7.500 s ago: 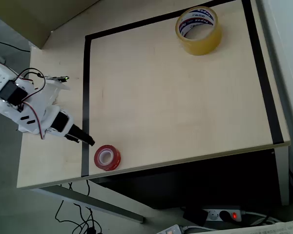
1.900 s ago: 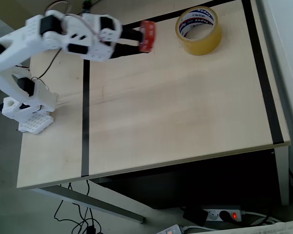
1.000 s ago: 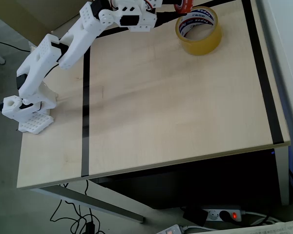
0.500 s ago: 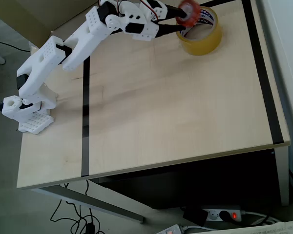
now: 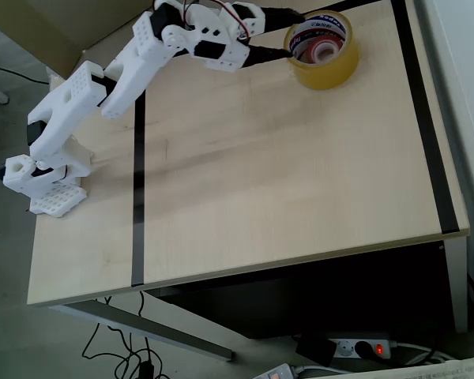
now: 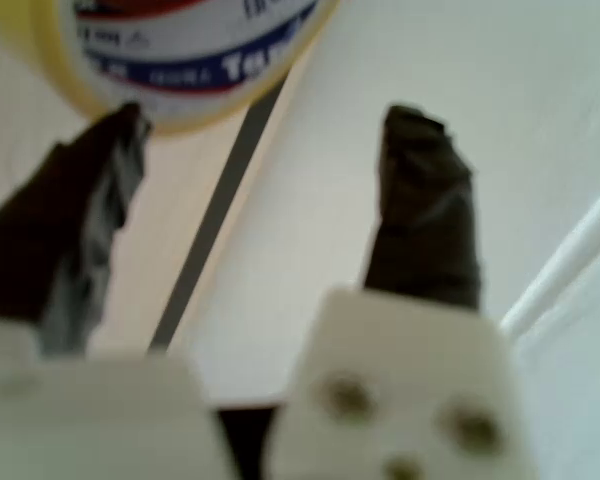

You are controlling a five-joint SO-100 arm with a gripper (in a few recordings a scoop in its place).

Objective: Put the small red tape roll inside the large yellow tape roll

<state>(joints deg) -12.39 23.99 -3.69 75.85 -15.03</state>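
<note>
The large yellow tape roll [image 5: 322, 49] is sitting near the far edge of the table [image 5: 284, 181], inside the black tape border [image 5: 138, 174] that is framing the work area, and just beside the border's far strip. The small red tape roll [image 5: 324, 50] is lying flat inside the yellow roll's core. Most of the light wood surface toward the near and right edges is lying open.

The white arm [image 5: 110, 79] is reaching across from the left. Its gripper [image 5: 294, 35] is hanging at the yellow roll's left rim, its dark fingers [image 6: 420, 210] spreading wide with nothing between them; the wrist view is showing the yellow roll [image 6: 170, 50] just past the fingertips.
</note>
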